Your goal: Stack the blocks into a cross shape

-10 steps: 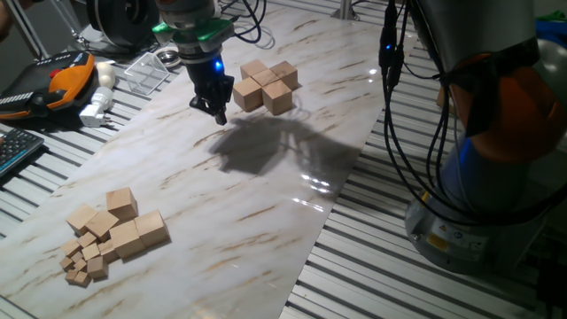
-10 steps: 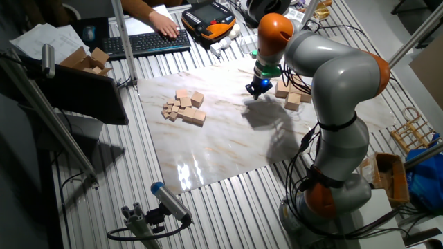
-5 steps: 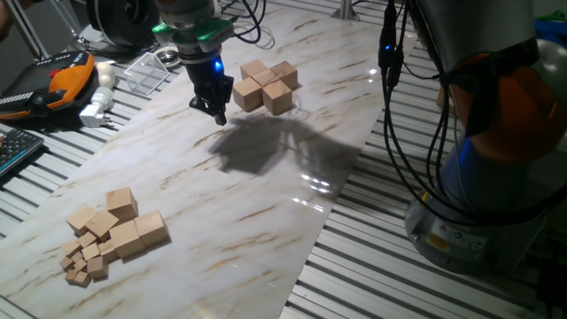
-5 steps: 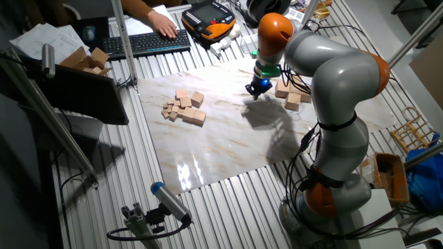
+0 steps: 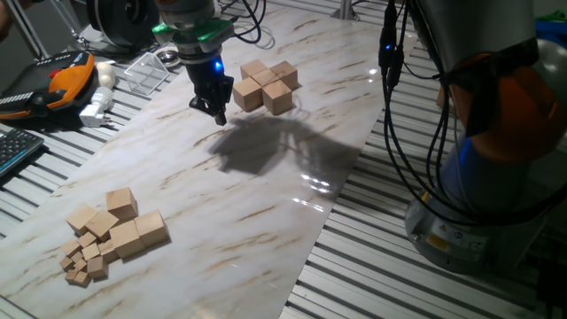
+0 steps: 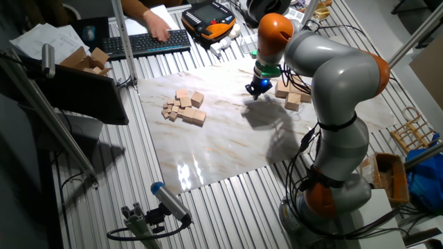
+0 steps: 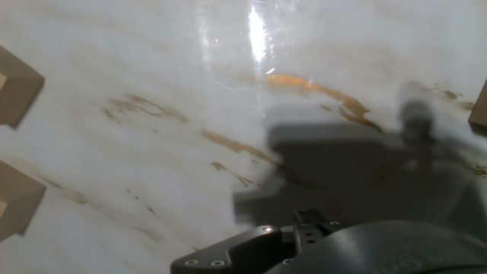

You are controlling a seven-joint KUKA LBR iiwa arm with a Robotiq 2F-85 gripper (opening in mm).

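Gripper (image 5: 220, 113) hangs just above the marble counter (image 5: 266, 195), beside the cross of blocks (image 5: 266, 86), carrying nothing; whether its jaws are spread I cannot tell. Spare blocks (image 5: 124, 232) sit well apart at the counter's other end. My guess: it is between placements, and next must cross over for another.

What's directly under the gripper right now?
Under the gripper the hand view shows only bare marble tabletop and the arm's shadow; no block lies below it. The cross of blocks sits beside it. Its fingers show at the bottom of the hand view.
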